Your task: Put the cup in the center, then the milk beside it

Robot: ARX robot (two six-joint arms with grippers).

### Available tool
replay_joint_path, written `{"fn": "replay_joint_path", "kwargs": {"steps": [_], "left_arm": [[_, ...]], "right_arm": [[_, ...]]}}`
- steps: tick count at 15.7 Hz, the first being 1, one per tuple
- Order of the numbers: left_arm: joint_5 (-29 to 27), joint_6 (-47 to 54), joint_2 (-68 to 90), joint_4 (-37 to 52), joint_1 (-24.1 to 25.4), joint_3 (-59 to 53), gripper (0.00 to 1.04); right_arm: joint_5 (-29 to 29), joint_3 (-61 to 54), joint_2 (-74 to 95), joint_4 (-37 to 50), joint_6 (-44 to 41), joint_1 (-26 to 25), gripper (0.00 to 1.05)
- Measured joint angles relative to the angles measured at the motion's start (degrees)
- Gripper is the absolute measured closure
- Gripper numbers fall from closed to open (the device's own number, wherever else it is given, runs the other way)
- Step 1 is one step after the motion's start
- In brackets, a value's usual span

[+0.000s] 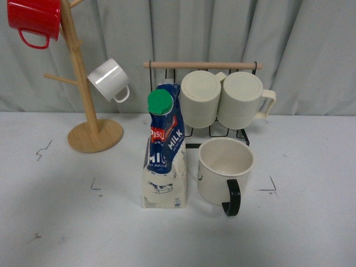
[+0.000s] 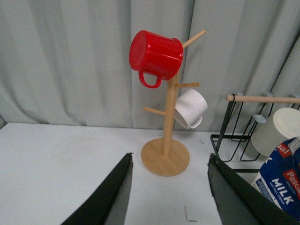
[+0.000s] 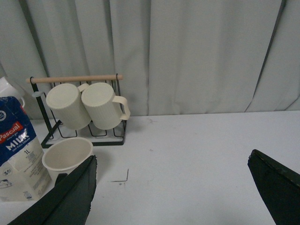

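Note:
The cup [image 1: 222, 169], cream with a black loop handle turned toward me, stands upright inside the center [image 1: 117, 194], the tabletop patch framed by black corner marks. The milk [image 1: 164, 150], blue-topped with a green cap, stands right beside the cup on its left, also within the marks. Neither arm shows in the front view. My left gripper [image 2: 169, 157] is open over bare table, with the milk [image 2: 283, 176] off to one side. My right gripper [image 3: 172, 157] is open wide and empty; the cup [image 3: 68, 152] and the milk [image 3: 18, 150] lie beyond one finger.
A wooden mug tree [image 1: 89, 111] at the back left carries a red mug [image 1: 34, 19] and a small white cup [image 1: 109, 79]. Behind the cup, a black wire rack [image 1: 222, 130] holds two ribbed cream mugs [image 1: 200, 99]. A grey curtain closes the back.

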Motion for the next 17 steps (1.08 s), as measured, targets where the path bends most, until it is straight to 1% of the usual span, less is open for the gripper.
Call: {"fn": "replay_joint_path", "kwargs": {"steps": [1,3,4,5,6,7,15,16,17], "left_arm": [[1.66,0.50,-1.84,0.50,0.79,-1.25,0.66],[3.83,0.90,-5.90,0.37,2.05,-4.42,0.91],[5.99,0.87,-7.41,-0.33,3.89,-5.84,1.02],[8.44,1.03,-9.20,-0.98,7.34,-7.26,1.03],[8.15,1.03,-9.99,-1.18,7.91,-7.78,1.03],[9.05,1.05,-12.48,-2.05,7.65,-8.76,1.03],[9.09,1.07,-24.11,-9.55,7.41,-12.83,1.03],[9.11,1.07,-25.03,-8.35,7.41,-14.40,1.03],[9.07,1.07,-26.16,-9.64,7.41,-14.40,1.03]], "right_arm": [[0.00,0.00,0.00,-0.02,0.00,0.00,0.06],[0.02,0.00,0.00,-0.02,0.00,0.00,0.06],[0.00,0.00,0.00,-0.02,0.00,0.00,0.06],[0.00,0.00,0.00,0.00,0.00,0.00,0.06],[0.02,0.00,0.00,-0.02,0.00,-0.02,0.06],[0.00,0.00,0.00,-0.02,-0.02,0.00,0.06],[0.02,0.00,0.00,-0.02,0.00,0.00,0.06],[0.02,0.00,0.00,-0.02,0.00,0.00,0.06],[0.02,0.00,0.00,0.00,0.00,0.00,0.06]]}}
